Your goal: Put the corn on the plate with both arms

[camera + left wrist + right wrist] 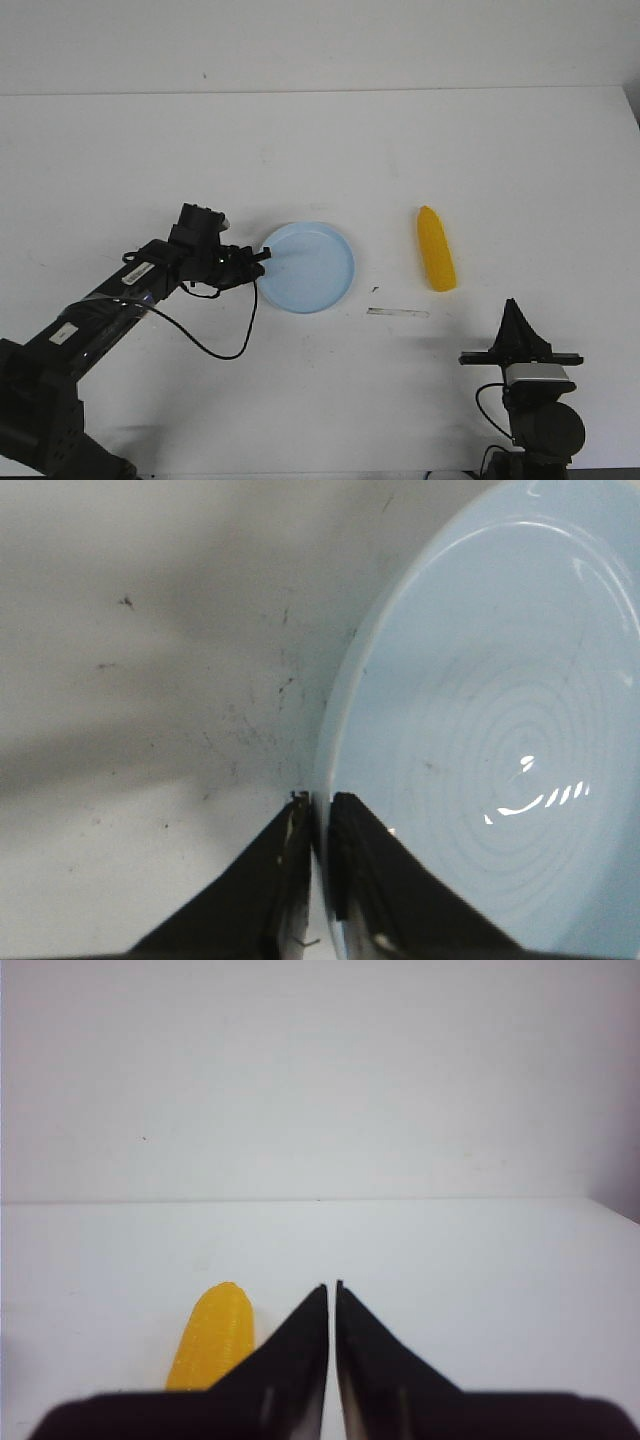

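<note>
The pale blue plate [308, 266] lies near the middle of the white table. My left gripper [262, 258] is shut on the plate's left rim; in the left wrist view the rim [335, 730] runs between the two black fingers, and my left gripper [320, 802] pinches it. The yellow corn [435, 248] lies flat to the right of the plate, pointed end away from me. My right gripper [513, 308] hovers near the front edge, shut and empty, below and right of the corn. In the right wrist view the corn [213, 1335] shows beside my right gripper [332, 1287].
A thin pale strip [397, 313] lies on the table between the plate and the right arm. The left arm's black cable [215, 345] loops over the table in front of the plate. The table's far edge meets a white wall.
</note>
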You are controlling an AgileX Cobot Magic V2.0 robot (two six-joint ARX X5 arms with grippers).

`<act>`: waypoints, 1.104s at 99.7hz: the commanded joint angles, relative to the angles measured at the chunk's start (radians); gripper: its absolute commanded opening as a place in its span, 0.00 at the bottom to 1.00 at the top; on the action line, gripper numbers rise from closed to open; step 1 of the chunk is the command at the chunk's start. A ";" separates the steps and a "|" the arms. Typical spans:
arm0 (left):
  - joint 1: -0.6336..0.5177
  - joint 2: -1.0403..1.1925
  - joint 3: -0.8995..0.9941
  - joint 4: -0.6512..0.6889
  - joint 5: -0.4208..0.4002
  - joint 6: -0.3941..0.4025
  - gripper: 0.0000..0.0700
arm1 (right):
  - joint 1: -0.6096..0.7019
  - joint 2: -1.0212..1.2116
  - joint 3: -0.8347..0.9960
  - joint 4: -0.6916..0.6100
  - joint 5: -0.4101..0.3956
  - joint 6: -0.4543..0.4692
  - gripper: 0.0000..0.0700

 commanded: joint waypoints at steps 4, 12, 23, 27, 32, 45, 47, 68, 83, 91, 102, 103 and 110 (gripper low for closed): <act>-0.005 0.043 0.010 -0.009 0.002 -0.018 0.00 | 0.001 0.002 -0.001 0.010 0.000 -0.002 0.02; -0.008 0.048 0.010 -0.016 0.002 -0.016 0.00 | 0.001 0.002 -0.001 0.010 0.000 -0.002 0.02; -0.013 0.048 0.010 -0.010 0.002 -0.013 0.01 | 0.001 0.002 -0.001 0.010 0.000 -0.002 0.02; -0.013 0.048 0.010 -0.010 0.002 -0.012 0.08 | 0.001 0.002 -0.001 0.010 0.000 -0.002 0.02; -0.013 0.048 0.010 -0.006 0.002 -0.004 0.19 | 0.001 0.002 -0.001 0.010 0.000 -0.002 0.02; -0.024 0.047 0.010 -0.005 0.002 0.000 0.30 | 0.001 0.002 -0.001 0.010 0.000 -0.002 0.02; -0.026 0.047 0.010 -0.005 0.002 -0.001 0.30 | 0.001 0.002 -0.001 0.010 0.000 -0.002 0.02; -0.035 0.015 0.010 -0.005 0.001 0.025 0.30 | 0.001 0.002 -0.001 0.010 0.000 -0.002 0.02; -0.021 -0.045 0.010 0.012 -0.004 0.063 0.29 | 0.001 0.002 -0.001 0.010 0.000 -0.002 0.02; -0.011 -0.085 0.010 0.023 -0.020 0.084 0.29 | 0.001 0.002 -0.001 0.010 0.000 -0.002 0.02; 0.001 -0.145 0.010 0.026 -0.119 0.124 0.28 | 0.001 0.002 -0.001 0.010 0.000 -0.002 0.02; 0.003 -0.150 0.010 0.026 -0.130 0.129 0.28 | 0.001 0.002 -0.001 0.010 0.000 -0.002 0.02; 0.015 -0.184 0.009 0.031 -0.211 0.164 0.28 | 0.001 0.002 -0.001 0.010 0.000 -0.002 0.02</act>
